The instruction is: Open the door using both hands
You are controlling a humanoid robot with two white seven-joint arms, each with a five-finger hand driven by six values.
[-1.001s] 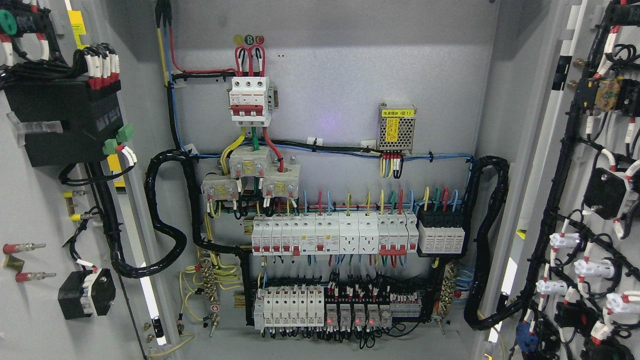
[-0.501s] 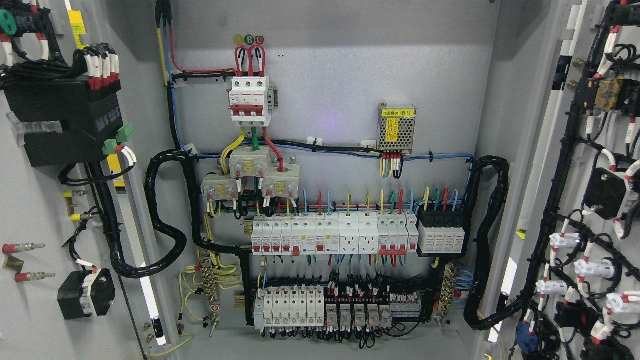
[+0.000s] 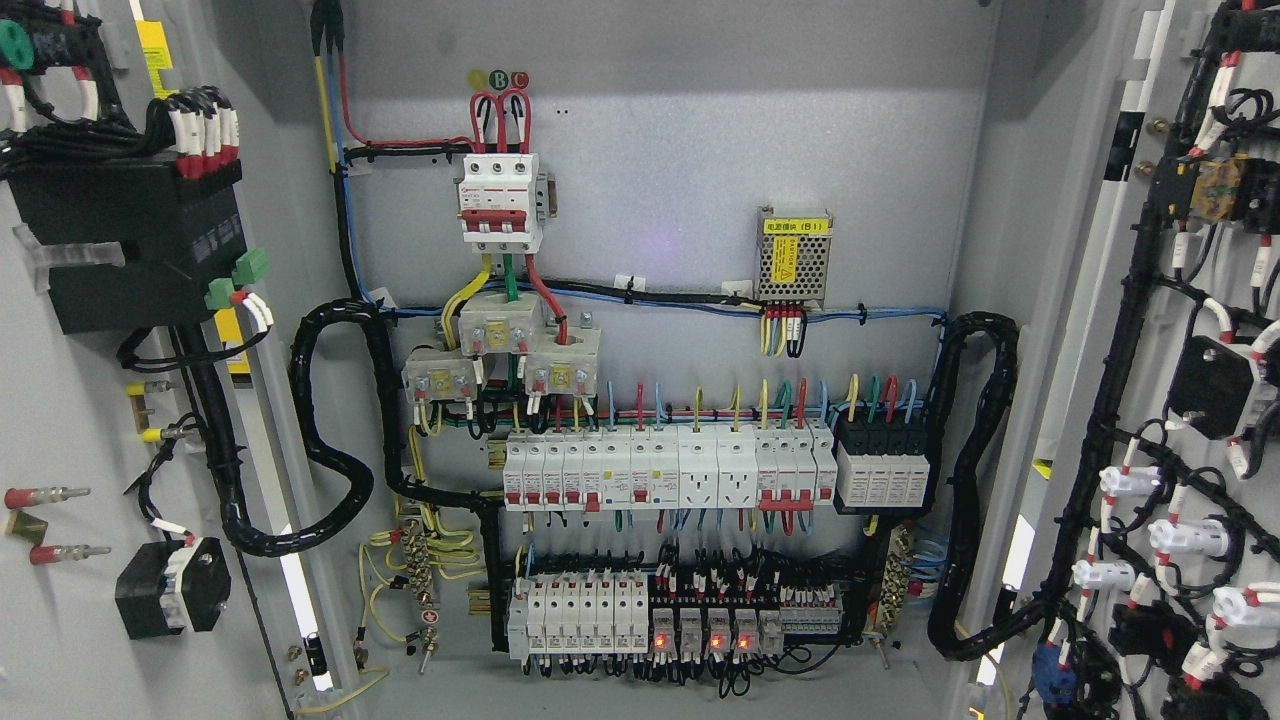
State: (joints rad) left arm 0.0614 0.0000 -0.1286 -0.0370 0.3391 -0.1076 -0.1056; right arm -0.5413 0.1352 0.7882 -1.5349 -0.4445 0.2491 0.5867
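Doors both swung wide: left door [image 3: 70,400] and right door [image 3: 1180,400] flank your view, inner wiring facing you, so opening looks done. You get no robot hands in shot, so can't tell their state. Farther back, breaker rows [image 3: 660,470], main breaker [image 3: 500,200], power supply [image 3: 793,255]. Nothing blocks.

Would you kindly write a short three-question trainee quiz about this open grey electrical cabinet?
1. True or false: both grey metal cabinet doors stand open.
2. The small perforated metal power supply box with the yellow label sits where? A) on the back panel, upper right B) on the left door
3. How many robot hands show?

Key: 1 true; 2 A; 3 none.
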